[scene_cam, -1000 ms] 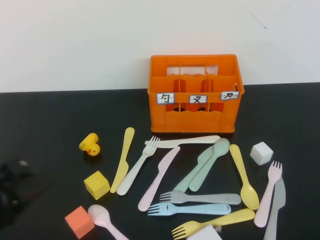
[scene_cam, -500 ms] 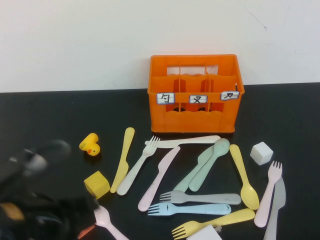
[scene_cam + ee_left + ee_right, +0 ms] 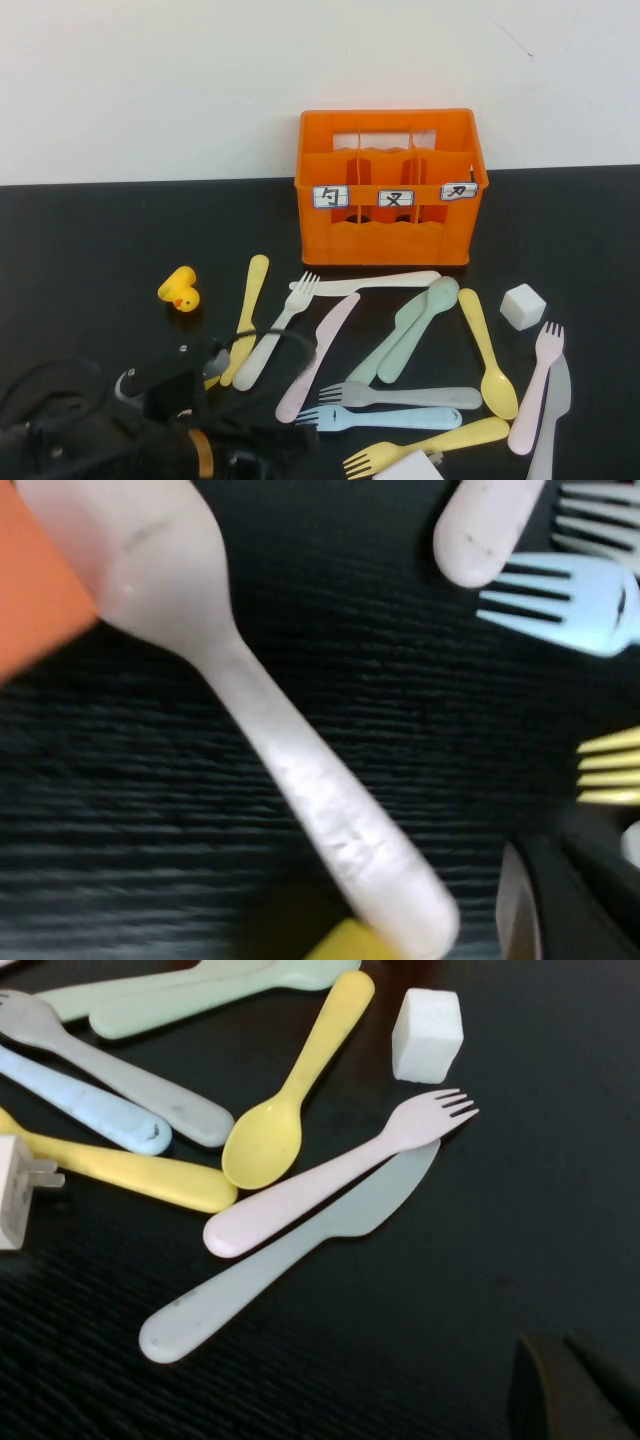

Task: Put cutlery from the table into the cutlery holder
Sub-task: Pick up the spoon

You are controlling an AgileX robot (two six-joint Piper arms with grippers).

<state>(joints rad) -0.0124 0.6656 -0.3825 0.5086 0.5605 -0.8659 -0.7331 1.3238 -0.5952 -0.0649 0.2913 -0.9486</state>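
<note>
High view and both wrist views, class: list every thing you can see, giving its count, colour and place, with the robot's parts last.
table: one, black, under everything
crate: one, orange, back of the table
forks: five, white, grey, blue, yellow, pink, before the crate
knives: four, yellow, white, pink, grey, same spread
spoons: three, mint, yellow, pink
mint piece: one, beside the mint spoon
duck: one, yellow, left of the cutlery
cubes: three, white, orange, yellow
plug: one, white, front edge
left gripper: black, over the pink spoon
right gripper: black, near the grey knife
</note>
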